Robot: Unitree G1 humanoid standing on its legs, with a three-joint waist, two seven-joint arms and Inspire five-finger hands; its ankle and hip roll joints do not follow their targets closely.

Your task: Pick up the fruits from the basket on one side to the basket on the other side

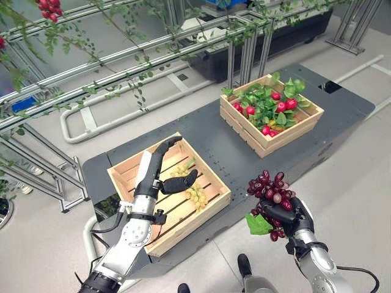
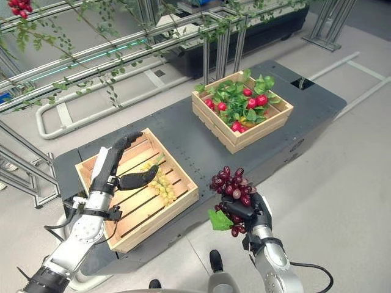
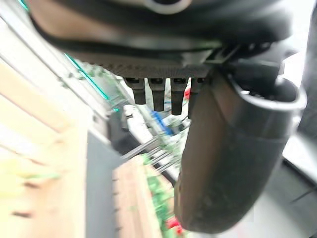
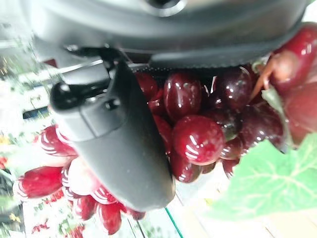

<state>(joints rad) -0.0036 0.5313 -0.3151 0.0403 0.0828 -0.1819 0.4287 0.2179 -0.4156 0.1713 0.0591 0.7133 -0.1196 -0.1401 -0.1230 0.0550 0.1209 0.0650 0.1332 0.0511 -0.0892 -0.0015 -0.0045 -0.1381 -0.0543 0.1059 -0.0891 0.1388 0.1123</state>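
Observation:
My right hand (image 1: 297, 217) is shut on a bunch of dark red grapes (image 1: 270, 188) with a green leaf (image 1: 258, 225), held off the platform's near edge; the right wrist view shows the grapes (image 4: 198, 134) pressed against my palm under the thumb (image 4: 119, 144). My left hand (image 1: 160, 174) hangs open over the near wooden basket (image 1: 211, 207), fingers straight, thumb (image 3: 233, 148) out, holding nothing. A bunch of green grapes (image 1: 194, 193) lies in that basket beside my thumb. The far wooden basket (image 1: 293, 131) holds red fruits (image 1: 285, 105) among green leaves.
Both baskets rest on a dark grey platform (image 1: 208, 137). Metal rails with leafy vines (image 1: 122, 55) run behind it, with red berries (image 1: 49, 7) hanging at upper left. My own black feet show on the floor near the platform's front edge.

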